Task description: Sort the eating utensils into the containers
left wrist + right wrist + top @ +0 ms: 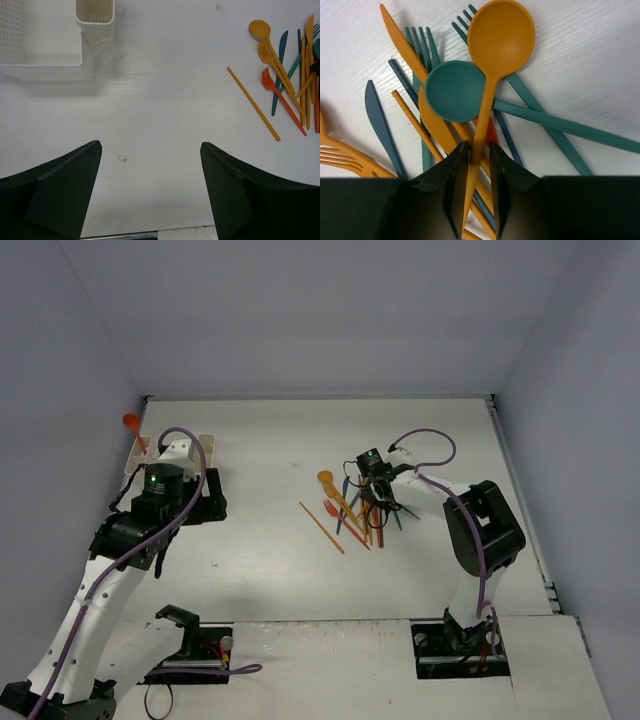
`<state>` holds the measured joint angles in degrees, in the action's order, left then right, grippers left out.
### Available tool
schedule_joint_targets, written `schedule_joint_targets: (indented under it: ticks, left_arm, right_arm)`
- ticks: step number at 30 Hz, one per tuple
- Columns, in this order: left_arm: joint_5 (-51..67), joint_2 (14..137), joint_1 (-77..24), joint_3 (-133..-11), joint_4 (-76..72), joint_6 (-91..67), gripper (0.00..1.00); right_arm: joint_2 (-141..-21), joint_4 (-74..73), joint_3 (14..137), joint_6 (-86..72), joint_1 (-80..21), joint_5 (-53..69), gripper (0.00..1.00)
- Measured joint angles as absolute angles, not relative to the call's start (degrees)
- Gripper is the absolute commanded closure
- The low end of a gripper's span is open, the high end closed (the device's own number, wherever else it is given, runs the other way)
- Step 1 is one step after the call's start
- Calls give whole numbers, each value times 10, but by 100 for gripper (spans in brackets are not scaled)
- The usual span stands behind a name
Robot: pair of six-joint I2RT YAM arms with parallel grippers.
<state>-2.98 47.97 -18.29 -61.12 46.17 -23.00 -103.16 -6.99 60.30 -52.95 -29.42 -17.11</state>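
Noting right gripper point(478, 150) nearest the lens: dark fingers point(451, 172) standing close together, one on each side of the handle of the orange spoon point(501, 37). Seeing only slivers of shadow between pads and handle; not managing to tell whether pressing on it or sitting just short of contact. Recording spoon bowl lying straight ahead of the fingertips, facing up, with the handle crossing over the rim of the teal spoon point(455, 91) just left of it. Logging, under both, an orange knife point(402, 42) running ahead-left, teal forks point(422, 42) pointing tines away from the fingers, a blue knife point(377, 115) off the left finger and an orange fork point(340, 152) at the far left edge. Confirming all of these resting on the white table point(590, 60).

Switching to left gripper point(150, 145): fingers point(60, 190) standing wide apart, gripping nothing, only table surface showing between them. Spotting white containers point(95, 20) well ahead of the left finger, joined to a perforated white tray point(40, 65) on their left. Finding utensil pile point(290, 70) ahead and far right of the right finger, with an orange stick point(252, 102) and red fork point(282, 102) lying at its near-left edge.

Checking overhead: pile sitting under the right gripper, well apart from the containers. Marking one orange-red utensil point(131, 423) standing upright just beyond the left arm point(120, 540) at the containers, compartment not discernible.
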Motion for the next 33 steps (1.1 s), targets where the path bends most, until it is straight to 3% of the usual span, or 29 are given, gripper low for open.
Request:
schedule_joint_targets:
  ticks: [4, 14, 25, 33]
  left_arm:
    - [-30, 480, -184, -611, 462, -230, 23]
    - [-15, 507, -190, -649, 470, -231, 23]
    - [86, 612, -196, -803, 440, -280, 23]
    - [132, 670, -231, -853, 388, -314, 23]
  right_arm:
    - [-1032, -70, 604, -524, -297, -177, 100]
    - [-978, -91, 631, -461, -331, -208, 100]
    - [-827, -48, 680, -255, -506, -219, 100]
    - [-799, -2, 680, -158, -569, -157, 100]
